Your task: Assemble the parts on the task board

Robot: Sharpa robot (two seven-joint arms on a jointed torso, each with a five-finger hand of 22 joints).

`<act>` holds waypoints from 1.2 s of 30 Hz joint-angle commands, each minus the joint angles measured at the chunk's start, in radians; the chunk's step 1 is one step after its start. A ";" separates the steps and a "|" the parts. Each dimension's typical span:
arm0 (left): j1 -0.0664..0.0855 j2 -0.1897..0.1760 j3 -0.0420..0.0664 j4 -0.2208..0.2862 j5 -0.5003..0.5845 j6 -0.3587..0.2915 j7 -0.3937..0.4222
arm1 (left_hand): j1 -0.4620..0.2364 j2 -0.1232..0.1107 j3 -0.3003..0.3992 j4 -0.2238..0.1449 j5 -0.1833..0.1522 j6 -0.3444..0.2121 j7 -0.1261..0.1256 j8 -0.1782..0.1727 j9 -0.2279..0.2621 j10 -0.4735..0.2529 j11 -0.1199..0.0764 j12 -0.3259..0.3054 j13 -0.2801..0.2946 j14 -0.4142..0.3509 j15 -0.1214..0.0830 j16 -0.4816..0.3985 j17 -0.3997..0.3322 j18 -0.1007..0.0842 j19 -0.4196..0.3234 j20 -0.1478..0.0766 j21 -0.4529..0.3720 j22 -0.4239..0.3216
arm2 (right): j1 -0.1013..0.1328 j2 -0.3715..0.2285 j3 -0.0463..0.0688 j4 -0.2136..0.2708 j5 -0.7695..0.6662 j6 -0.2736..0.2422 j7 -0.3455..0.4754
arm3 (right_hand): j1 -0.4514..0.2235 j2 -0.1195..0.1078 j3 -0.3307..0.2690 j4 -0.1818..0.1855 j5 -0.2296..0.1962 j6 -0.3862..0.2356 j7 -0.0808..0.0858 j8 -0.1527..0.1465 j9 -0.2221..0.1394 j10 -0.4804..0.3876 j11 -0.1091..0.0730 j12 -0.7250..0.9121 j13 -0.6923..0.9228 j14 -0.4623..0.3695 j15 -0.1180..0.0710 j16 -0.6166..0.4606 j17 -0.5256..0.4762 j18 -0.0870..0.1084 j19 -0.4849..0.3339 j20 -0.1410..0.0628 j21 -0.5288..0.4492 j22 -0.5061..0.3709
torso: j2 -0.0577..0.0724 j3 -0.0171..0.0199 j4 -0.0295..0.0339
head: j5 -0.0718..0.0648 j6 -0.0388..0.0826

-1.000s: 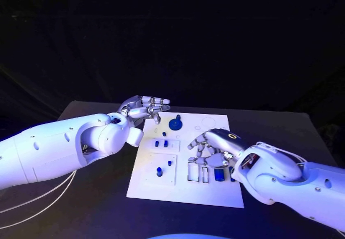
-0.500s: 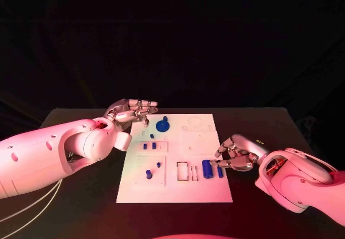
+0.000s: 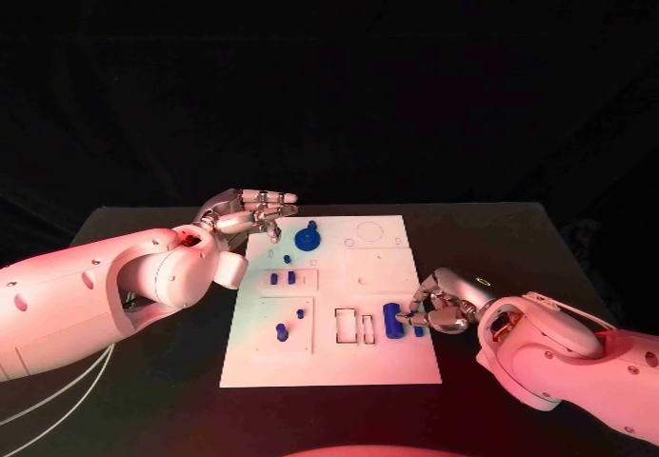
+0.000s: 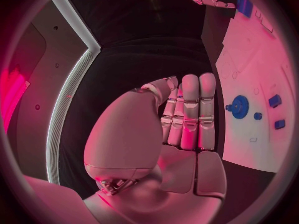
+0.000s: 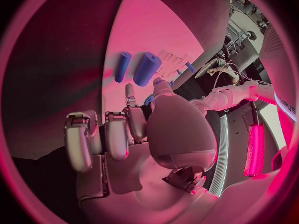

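Observation:
The white task board (image 3: 360, 357) lies in the middle of the black table. On it sit a blue disc with a knob (image 3: 308, 238) (image 4: 239, 105), several small blue pegs (image 3: 282, 279), a thick blue cylinder (image 3: 394, 320) (image 5: 147, 68) and a thin one (image 5: 122, 66). My right hand (image 3: 440, 307) (image 5: 124, 134) hovers at the board's right edge beside the two cylinders. Its fingers are curled in and hold nothing. At the far left corner of the board my left hand (image 3: 254, 211) (image 4: 187, 114) floats with fingers straight and side by side, empty.
Two empty rectangular slots (image 3: 357, 327) lie just left of the thick cylinder. Round outlines (image 3: 370, 230) mark the board's far right corner. Bare black table (image 3: 522, 238) stretches to the right of the board and in front of it.
My right hand has drawn back from over the slots to the board's right edge, uncovering the thick blue cylinder. My left hand has hardly moved. The camera has shifted.

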 commanded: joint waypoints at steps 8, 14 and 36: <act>0.000 -0.002 0.001 0.005 -0.003 0.021 0.004 | -0.006 0.003 -0.006 -0.002 0.000 -0.007 0.001 0.003 -0.001 -0.007 -0.001 0.005 0.001 -0.004 0.000 0.006 -0.001 0.012 -0.007 0.002 -0.006 -0.001 | -0.013 0.037 0.000 -0.015 -0.044 -0.013 -0.036 | -0.011 0.005 -0.009 0.001 -0.005 -0.008 0.001 0.008 0.004 0.003 0.002 0.011 0.007 0.078 0.004 0.010 0.131 -0.019 0.100 -0.004 0.010 0.260 | 0.000 -0.0009 -0.0025 | 0.008 -0.007; 0.000 -0.002 0.001 0.005 -0.003 0.023 0.002 | -0.006 0.003 -0.006 -0.002 0.000 -0.007 0.001 0.003 -0.001 -0.007 -0.001 0.005 0.001 -0.004 0.000 0.006 -0.001 0.012 -0.007 0.002 -0.006 -0.001 | -0.021 0.052 0.000 -0.026 -0.044 0.030 -0.046 | -0.018 0.011 -0.014 0.001 -0.004 -0.006 0.000 0.011 0.009 0.003 0.002 0.011 0.010 0.078 0.004 0.010 0.131 -0.019 0.100 -0.004 0.009 0.260 | 0.000 -0.0005 -0.0019 | 0.008 -0.010; 0.000 -0.005 0.001 0.006 -0.003 0.031 -0.005 | -0.010 0.004 -0.009 0.000 0.000 -0.008 0.001 0.004 -0.001 -0.009 -0.001 0.007 0.001 -0.005 0.001 0.007 -0.002 0.013 -0.010 0.002 -0.010 -0.005 | -0.050 0.105 0.000 -0.069 -0.070 0.072 -0.084 | -0.011 0.041 -0.020 -0.003 0.023 0.005 -0.007 0.028 0.030 0.007 -0.004 0.020 0.030 0.081 0.000 0.020 0.149 -0.022 0.105 -0.006 0.020 0.263 | -0.002 -0.0011 -0.0021 | 0.015 -0.012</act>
